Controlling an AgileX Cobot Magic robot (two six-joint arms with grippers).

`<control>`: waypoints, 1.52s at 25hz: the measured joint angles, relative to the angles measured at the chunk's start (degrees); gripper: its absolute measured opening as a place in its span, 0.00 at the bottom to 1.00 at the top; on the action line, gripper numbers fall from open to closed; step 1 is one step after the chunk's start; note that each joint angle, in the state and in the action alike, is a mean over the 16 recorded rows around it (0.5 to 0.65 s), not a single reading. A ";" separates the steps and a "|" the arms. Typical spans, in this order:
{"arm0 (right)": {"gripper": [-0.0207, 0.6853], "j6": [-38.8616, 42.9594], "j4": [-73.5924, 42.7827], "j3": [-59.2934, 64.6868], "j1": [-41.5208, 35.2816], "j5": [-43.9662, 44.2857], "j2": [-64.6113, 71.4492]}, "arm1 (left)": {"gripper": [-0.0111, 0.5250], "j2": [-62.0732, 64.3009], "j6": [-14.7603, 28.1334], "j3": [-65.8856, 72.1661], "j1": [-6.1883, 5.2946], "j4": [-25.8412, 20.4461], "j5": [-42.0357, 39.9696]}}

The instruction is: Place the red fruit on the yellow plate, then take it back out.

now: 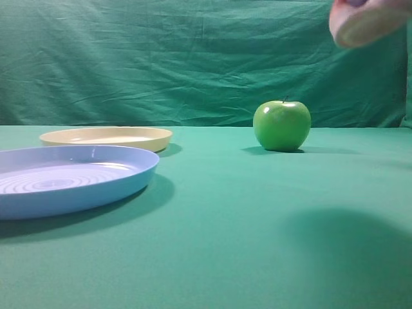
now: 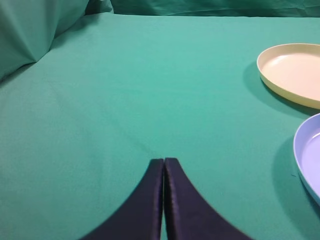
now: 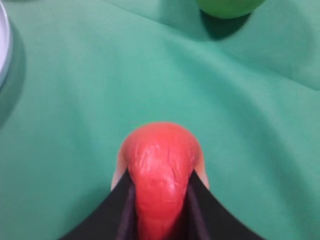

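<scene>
Exterior high: red fruit is up in the air at the top right corner of the view, only its pale underside showing, well above the green cloth. Whatever holds it is cut off here. Yellow plate sits toward the far left of the cloth, bare, so placement is not done and the take-back-out is also left. Blue plate lies in front of it near the left edge, rims overlapping in this view. Green apple stands right of centre toward the far edge, roughly between the fruit and the yellow plate; I judge a carry at this height passes over it.

Left wrist: left gripper has its jaws pressed together with nothing between, hovering over bare cloth. Yellow plate is ahead right, blue plate at the right edge. Left arm looks out of the job.

Right wrist: right gripper has its jaws clamped on the red fruit, one each side, off the cloth. Green apple ahead, blue plate's rim at the left edge. Yellow plate not visible here.
</scene>
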 joint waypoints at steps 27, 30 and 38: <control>0.72 -1.62 0.64 -6.61 -0.32 7.95 0.41 | 0.02 0.00 0.03 0.00 0.00 0.00 0.00; 0.57 -1.32 0.34 -9.33 -0.32 11.99 -3.48 | 0.02 0.00 0.05 0.00 0.00 0.00 0.00; 0.17 -0.63 -0.12 -12.65 -0.32 20.53 -16.50 | 0.02 0.00 0.12 0.00 0.00 0.00 0.00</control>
